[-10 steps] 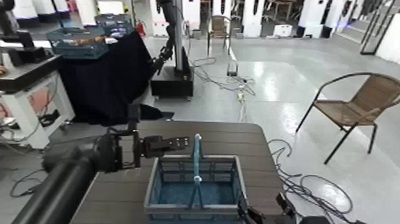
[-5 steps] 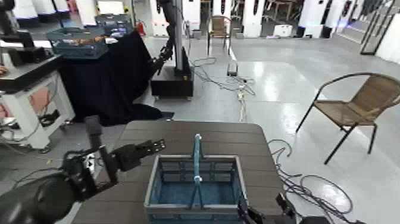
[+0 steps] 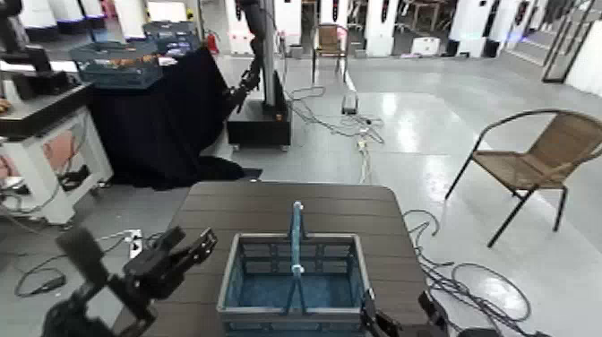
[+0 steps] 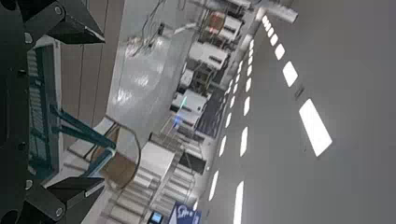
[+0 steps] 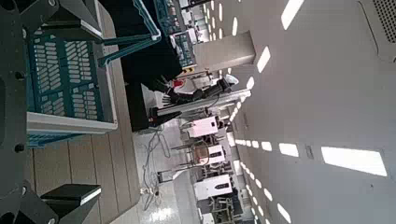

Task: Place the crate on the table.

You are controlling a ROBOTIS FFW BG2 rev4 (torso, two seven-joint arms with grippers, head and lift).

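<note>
The grey-blue crate (image 3: 293,285) with its upright blue handle (image 3: 296,235) rests on the near part of the dark brown slatted table (image 3: 269,202). My left gripper (image 3: 186,244) is open and empty. It hangs at the table's left edge, left of the crate and clear of it. The left wrist view shows its spread fingers (image 4: 73,21) with the crate (image 4: 39,103) beyond them. My right gripper (image 3: 399,323) sits at the crate's near right corner. Its fingers (image 5: 58,11) are spread in the right wrist view, with the crate (image 5: 65,79) ahead of them.
A wicker chair (image 3: 537,157) stands on the floor to the right. A black-draped table (image 3: 161,112) with a darker blue crate (image 3: 116,63) and a white workbench (image 3: 40,134) are at the far left. A robot base (image 3: 260,121) stands behind. Cables (image 3: 452,273) lie on the floor.
My left arm has pulled back from beside the crate's handle, moving left to the table's left edge. The crate has not moved.
</note>
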